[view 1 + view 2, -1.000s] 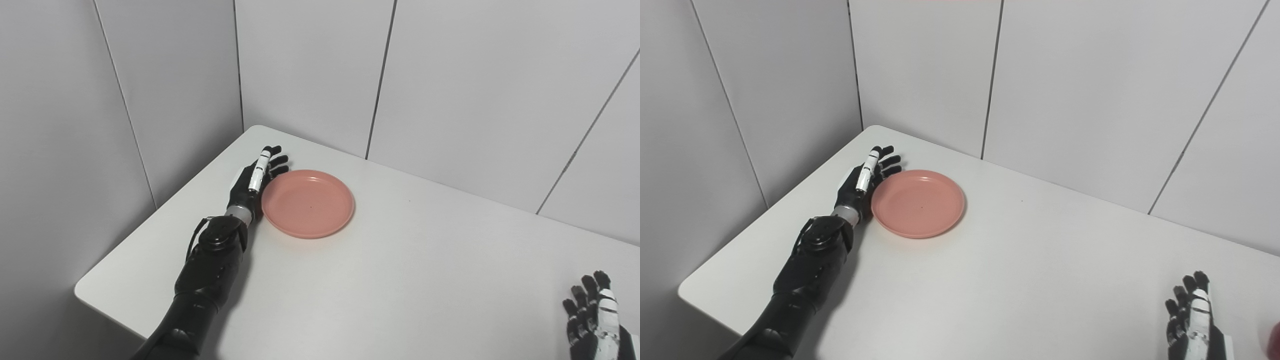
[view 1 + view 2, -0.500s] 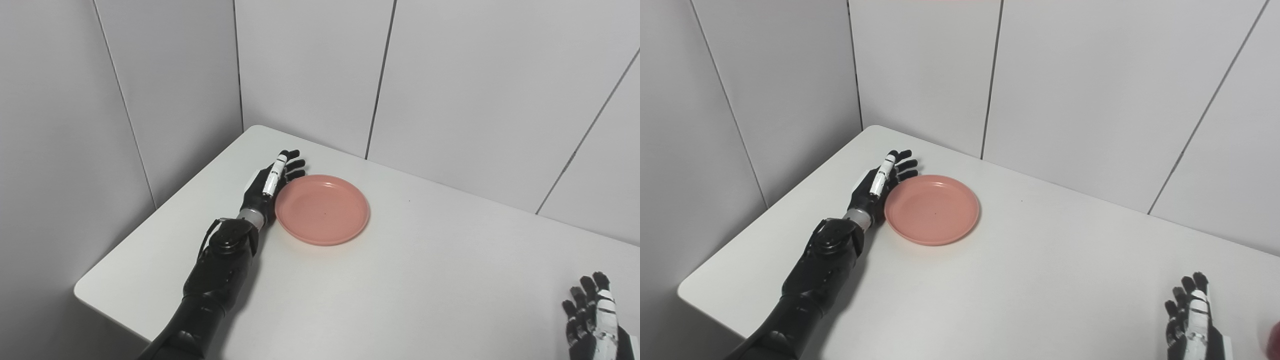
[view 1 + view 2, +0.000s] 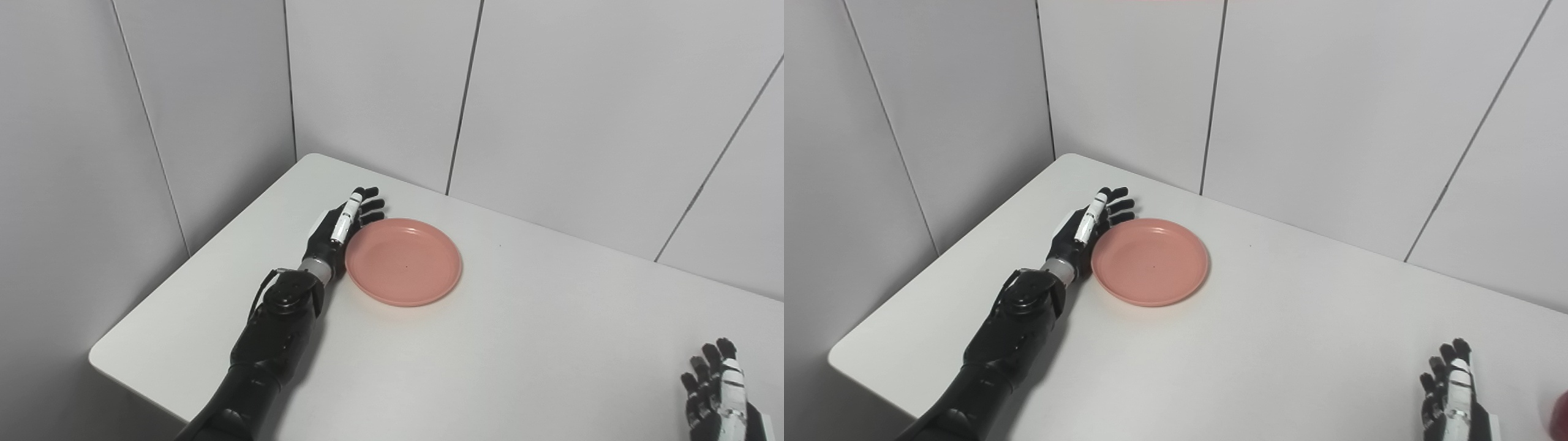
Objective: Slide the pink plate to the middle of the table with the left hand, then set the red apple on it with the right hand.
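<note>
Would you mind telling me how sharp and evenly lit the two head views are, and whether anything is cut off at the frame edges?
Left eye view: even, soft light, a faint shadow under the pink plate, everything sharp. Right eye view: equally sharp, but the right hand is cropped at the bottom edge, and a blurred red sliver at the right edge is too cut off to identify.

Glossy black left arm, silver wrist ring, black left hand with white-segmented fingers, matching right hand
</note>
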Robot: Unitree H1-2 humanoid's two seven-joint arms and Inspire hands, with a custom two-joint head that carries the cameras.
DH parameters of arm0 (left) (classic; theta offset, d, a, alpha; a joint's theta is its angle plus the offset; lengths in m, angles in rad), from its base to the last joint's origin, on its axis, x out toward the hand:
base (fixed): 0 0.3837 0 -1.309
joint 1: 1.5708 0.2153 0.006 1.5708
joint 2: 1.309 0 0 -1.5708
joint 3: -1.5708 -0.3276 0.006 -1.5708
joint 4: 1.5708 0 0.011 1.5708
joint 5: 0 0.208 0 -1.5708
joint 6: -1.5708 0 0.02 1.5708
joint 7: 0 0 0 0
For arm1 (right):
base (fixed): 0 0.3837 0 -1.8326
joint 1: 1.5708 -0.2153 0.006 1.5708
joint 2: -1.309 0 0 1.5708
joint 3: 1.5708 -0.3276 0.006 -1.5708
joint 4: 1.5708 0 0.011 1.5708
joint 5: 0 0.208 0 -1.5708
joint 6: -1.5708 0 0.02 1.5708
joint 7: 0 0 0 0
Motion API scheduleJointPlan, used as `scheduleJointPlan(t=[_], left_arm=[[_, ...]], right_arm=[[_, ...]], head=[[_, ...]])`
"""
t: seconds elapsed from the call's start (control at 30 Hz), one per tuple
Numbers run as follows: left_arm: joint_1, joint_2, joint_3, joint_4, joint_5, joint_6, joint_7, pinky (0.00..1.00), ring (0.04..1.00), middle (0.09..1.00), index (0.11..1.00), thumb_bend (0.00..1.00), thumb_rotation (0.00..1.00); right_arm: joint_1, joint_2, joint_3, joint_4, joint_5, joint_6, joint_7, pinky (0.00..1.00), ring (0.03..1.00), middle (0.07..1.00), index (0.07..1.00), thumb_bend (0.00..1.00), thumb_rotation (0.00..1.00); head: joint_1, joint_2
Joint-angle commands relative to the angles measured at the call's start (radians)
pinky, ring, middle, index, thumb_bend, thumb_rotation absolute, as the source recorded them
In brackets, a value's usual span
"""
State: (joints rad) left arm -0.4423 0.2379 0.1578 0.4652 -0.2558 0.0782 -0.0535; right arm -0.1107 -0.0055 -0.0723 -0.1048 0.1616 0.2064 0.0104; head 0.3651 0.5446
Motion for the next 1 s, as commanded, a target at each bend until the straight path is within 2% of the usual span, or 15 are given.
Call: scheduleJointPlan(t=[0.0, 0.57, 0.97], left_arm=[[-0.019, -0.016, -0.022, -0.017, -0.001, 0.037, -0.039, 0.83, 0.838, 0.848, 0.838, 0.34, 1.0], [-0.003, -0.055, -0.051, -0.053, 0.029, 0.052, -0.033, 0.81, 0.821, 0.837, 0.829, 0.37, 1.0], [0.012, -0.081, -0.076, -0.078, 0.052, 0.076, -0.042, 0.81, 0.828, 0.848, 0.836, 0.37, 1.0]], right_arm=[[-0.021, 0.0, 0.002, -0.016, 0.001, -0.06, 0.012, 1.0, 0.988, 0.982, 0.987, 0.12, 1.0], [-0.019, 0.0, 0.01, -0.015, -0.02, -0.061, 0.008, 1.0, 0.983, 0.981, 0.986, 0.15, 1.0], [-0.021, 0.015, 0.01, -0.02, -0.015, -0.05, 0.003, 1.0, 0.987, 0.984, 0.989, 0.18, 1.0]], head=[[-0.004, 0.005], [-0.033, 0.024], [-0.078, 0.052]])
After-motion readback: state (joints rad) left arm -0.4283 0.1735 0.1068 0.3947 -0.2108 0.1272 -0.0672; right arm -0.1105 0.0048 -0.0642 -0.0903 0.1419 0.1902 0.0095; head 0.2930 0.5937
